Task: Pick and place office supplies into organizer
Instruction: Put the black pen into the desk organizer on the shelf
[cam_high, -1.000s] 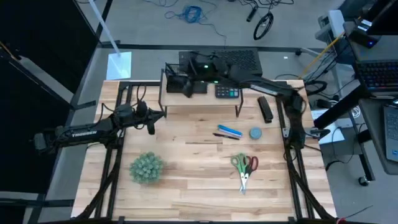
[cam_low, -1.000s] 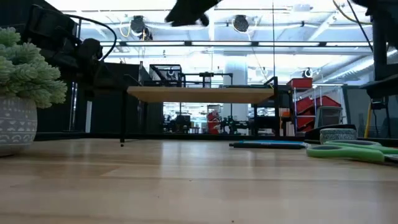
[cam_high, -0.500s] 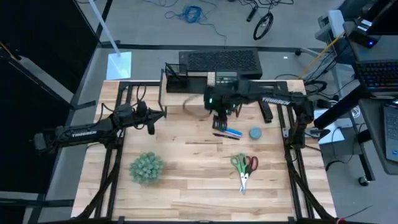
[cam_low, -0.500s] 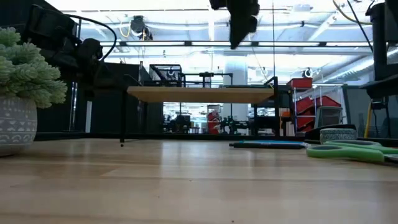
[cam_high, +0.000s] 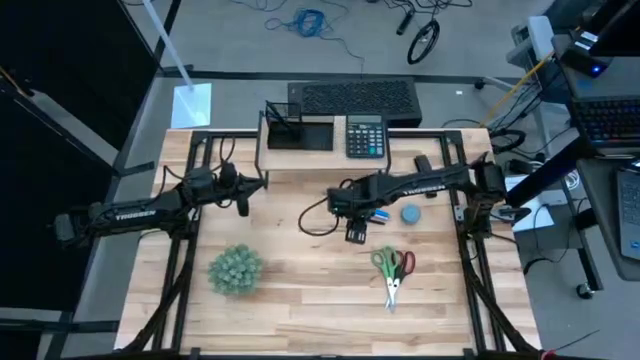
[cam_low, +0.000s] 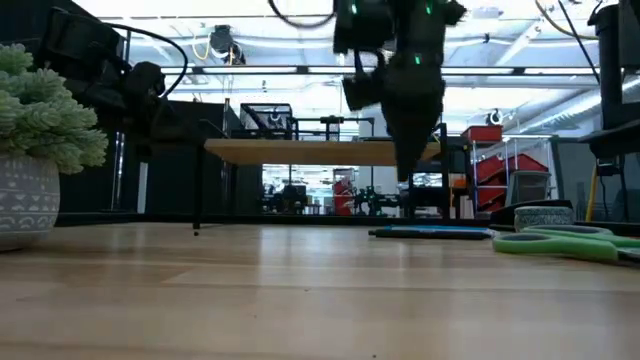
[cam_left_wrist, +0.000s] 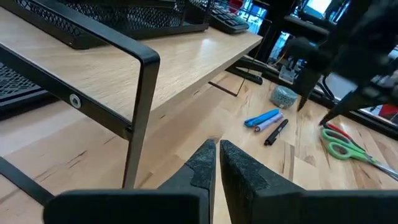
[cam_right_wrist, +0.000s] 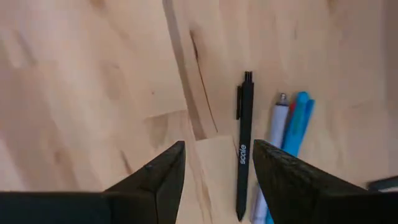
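The dark pen (cam_right_wrist: 244, 143) lies flat on the table beside a blue pen and a pale lavender pen, mid-table (cam_high: 372, 212). My right gripper (cam_right_wrist: 219, 148) hovers open above them, pointing down, with the dark pen showing between its fingers; in the low view (cam_low: 408, 170) it hangs clear of the table. Green-handled and red-handled scissors (cam_high: 392, 270) lie nearer the front edge. The black organizer (cam_high: 298, 131) stands on the wooden riser shelf at the back. My left gripper (cam_left_wrist: 217, 155) waits shut at the table's left, near the shelf's leg (cam_high: 248, 190).
A calculator (cam_high: 365, 135) sits on the riser shelf (cam_high: 320, 158) beside the organizer. A tape roll (cam_high: 411, 213) lies right of the pens. A potted fuzzy plant (cam_high: 236, 268) stands front left. A keyboard (cam_high: 352, 97) lies behind the shelf.
My right gripper has swung away from the organizer on the shelf, toward the table's near edge and down, and now hangs over the pens. Nothing on the table has moved.
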